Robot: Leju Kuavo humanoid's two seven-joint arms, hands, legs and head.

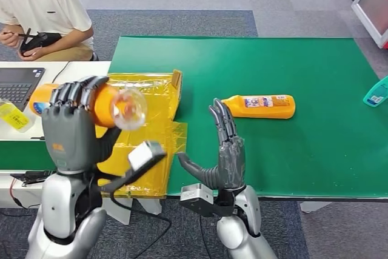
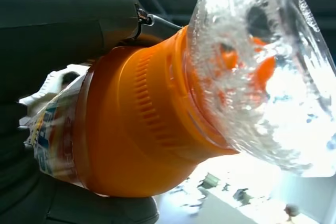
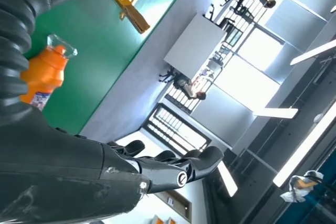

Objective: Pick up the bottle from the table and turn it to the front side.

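1. Bottle (image 1: pixel 103 106) in the left hand (image 1: pixel 73 127), lifted off the table (image 1: pixel 274 156), orange body wrapped by the fingers, clear cap (image 1: pixel 129 108) pointing toward the right hand (image 1: pixel 228 150).
2. Likely light, stiff, slick plastic (grip the labelled waist, not the cap).
3. Right hand spread, holding nothing; beyond its fingertips a second orange bottle (image 1: pixel 262 106) lies flat.
4. Contents: cannot tell.
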